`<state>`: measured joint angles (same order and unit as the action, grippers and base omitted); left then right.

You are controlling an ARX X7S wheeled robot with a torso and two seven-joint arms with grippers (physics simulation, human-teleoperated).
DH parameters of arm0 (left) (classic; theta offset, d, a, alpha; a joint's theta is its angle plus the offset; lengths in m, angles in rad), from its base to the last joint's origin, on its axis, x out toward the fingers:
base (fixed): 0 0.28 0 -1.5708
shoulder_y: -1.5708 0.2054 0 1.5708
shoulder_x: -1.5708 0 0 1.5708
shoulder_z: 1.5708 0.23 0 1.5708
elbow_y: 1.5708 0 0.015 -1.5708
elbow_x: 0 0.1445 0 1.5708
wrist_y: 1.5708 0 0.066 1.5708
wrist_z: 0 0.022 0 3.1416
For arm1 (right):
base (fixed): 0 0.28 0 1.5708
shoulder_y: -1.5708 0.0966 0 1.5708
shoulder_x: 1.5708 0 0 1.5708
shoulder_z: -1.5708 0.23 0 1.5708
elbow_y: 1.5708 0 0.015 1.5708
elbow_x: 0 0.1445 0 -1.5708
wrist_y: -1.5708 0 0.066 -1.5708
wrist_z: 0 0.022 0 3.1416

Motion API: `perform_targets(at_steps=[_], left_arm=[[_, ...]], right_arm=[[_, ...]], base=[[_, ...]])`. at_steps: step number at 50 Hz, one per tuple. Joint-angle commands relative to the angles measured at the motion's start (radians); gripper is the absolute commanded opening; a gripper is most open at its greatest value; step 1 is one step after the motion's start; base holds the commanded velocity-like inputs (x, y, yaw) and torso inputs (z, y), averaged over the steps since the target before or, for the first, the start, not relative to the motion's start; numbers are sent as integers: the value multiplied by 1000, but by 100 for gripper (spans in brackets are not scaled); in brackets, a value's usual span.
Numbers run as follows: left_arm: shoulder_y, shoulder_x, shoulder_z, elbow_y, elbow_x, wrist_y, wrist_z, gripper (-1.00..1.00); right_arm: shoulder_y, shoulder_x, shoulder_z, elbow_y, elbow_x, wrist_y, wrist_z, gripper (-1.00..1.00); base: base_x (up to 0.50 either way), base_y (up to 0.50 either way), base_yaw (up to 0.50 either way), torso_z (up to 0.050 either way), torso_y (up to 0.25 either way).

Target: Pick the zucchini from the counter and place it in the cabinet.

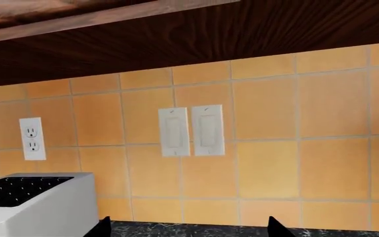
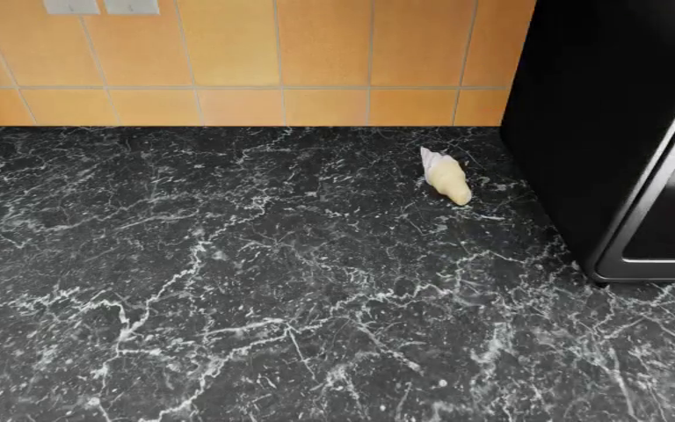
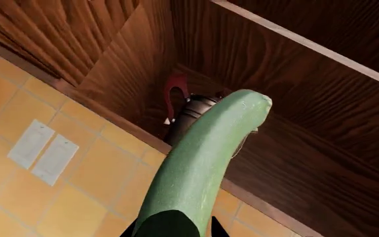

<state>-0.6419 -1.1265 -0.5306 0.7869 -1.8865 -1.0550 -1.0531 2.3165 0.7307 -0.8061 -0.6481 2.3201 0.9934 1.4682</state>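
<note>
In the right wrist view the green zucchini (image 3: pixel 199 168) fills the middle, with my right gripper (image 3: pixel 173 229) shut on its near end. Its far tip points up toward the open wooden cabinet (image 3: pixel 288 98), above the cabinet's bottom edge. In the left wrist view my left gripper (image 1: pixel 189 228) is open with nothing between its black fingertips (image 1: pixel 104 226), hovering over the black marble counter (image 1: pixel 189 231) and facing the tiled wall. The head view shows the counter (image 2: pixel 256 281) with neither gripper and no zucchini on it.
A pale cream tapered lump (image 2: pixel 446 176) lies on the counter near a black appliance (image 2: pixel 619 132) at the right. A white toaster (image 1: pixel 35 202) stands beside the left gripper. Wall switches (image 1: pixel 191 131) and an outlet (image 1: pixel 31 138) are on the orange tiles. A dark bottle-like object (image 3: pixel 188 116) sits inside the cabinet.
</note>
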Motion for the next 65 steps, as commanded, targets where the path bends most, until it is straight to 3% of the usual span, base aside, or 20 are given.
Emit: perform_targets(at_steps=[1,17,29,45,49,62,65], left_arm=[[-6,-7,7,-2,0,5,1,100],[-17,-3,37,-3,19,13,7,100],[-41,-18,68,-6,14,27,0,100],[-46,-24,82,-4,13,32,-4,100],[-46,-25,85,-4,13,33,-4,100],[-36,-24,71,-3,11,32,-4,100],[-30,-23,63,-3,9,29,-3,100]], right_arm=[[4,-60,64,180,-91,177,-86,-100],[17,-119,115,394,-313,335,-277,-100],[35,-212,278,563,-655,555,-511,-100],[37,-238,237,641,-1017,545,-831,-100],[39,-270,253,663,-1191,575,-966,-100],[39,-431,243,746,-2118,577,-1706,-100],[38,-461,243,778,-2234,566,-1795,-100]], base=[[0,0,0,0,0],[0,0,0,0,0],[0,0,0,0,0],[0,0,0,0,0],[0,0,0,0,0],[0,0,0,0,0],[0,0,0,0,0]])
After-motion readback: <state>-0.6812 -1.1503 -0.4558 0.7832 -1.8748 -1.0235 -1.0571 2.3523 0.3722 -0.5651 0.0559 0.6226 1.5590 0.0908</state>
